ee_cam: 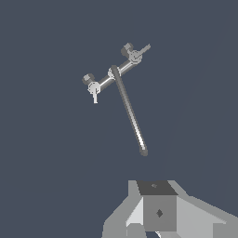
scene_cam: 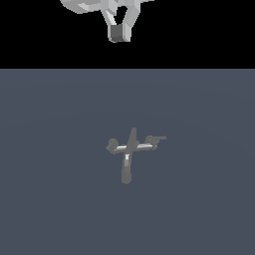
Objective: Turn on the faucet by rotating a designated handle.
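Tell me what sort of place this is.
Most likely a bare simulated test scene: a small faucet sits alone on a flat grey floor, black void beyond, the arm's tool far from it.

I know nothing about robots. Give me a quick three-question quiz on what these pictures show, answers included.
1. True or false: the white end effector is touching the small dull-grey cross-shaped metal faucet.
2. In the exterior view, the dark-grey crossbar end handle with the thin lever bar sits on which side of the faucet? A) left B) right
3. Fill in: the faucet rests on a plain ___-coloured floor.

Key: 1 false, it hangs well apart from it. 2 B. 3 blue-grey.
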`<state>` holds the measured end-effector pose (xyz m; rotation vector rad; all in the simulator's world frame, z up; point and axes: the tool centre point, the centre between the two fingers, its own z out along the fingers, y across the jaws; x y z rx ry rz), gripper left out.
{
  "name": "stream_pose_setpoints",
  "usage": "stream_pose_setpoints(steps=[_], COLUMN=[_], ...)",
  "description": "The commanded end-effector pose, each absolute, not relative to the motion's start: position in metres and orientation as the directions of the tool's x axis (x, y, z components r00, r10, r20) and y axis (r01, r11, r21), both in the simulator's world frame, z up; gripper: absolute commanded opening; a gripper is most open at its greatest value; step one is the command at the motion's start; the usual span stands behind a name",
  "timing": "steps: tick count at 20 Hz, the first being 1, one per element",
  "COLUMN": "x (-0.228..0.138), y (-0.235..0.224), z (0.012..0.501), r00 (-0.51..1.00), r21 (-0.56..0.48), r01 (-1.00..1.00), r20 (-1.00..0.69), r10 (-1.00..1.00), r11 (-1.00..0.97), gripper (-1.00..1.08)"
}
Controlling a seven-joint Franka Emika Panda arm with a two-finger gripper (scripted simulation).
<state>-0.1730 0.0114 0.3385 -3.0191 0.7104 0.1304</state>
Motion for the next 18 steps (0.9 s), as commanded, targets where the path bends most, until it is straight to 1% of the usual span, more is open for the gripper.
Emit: stream_pose_setpoints(steps=[1,10,18], x=[-0.158,-0.107,-0.065], y=[0.012,0.004,-0.013], z=[0.32,0.258,0.205], r00=[0.862,0.737,0.603], r21=[-0.015,-0.006,-0.001], r01=[-0.502,-0.674,-0.797], r20=[-0.085,-0.069,-0.053], r10=[-0.499,-0.672,-0.796], r11=[-0.865,-0.739,-0.604], gripper=[-1.0,-1.0,-1.0])
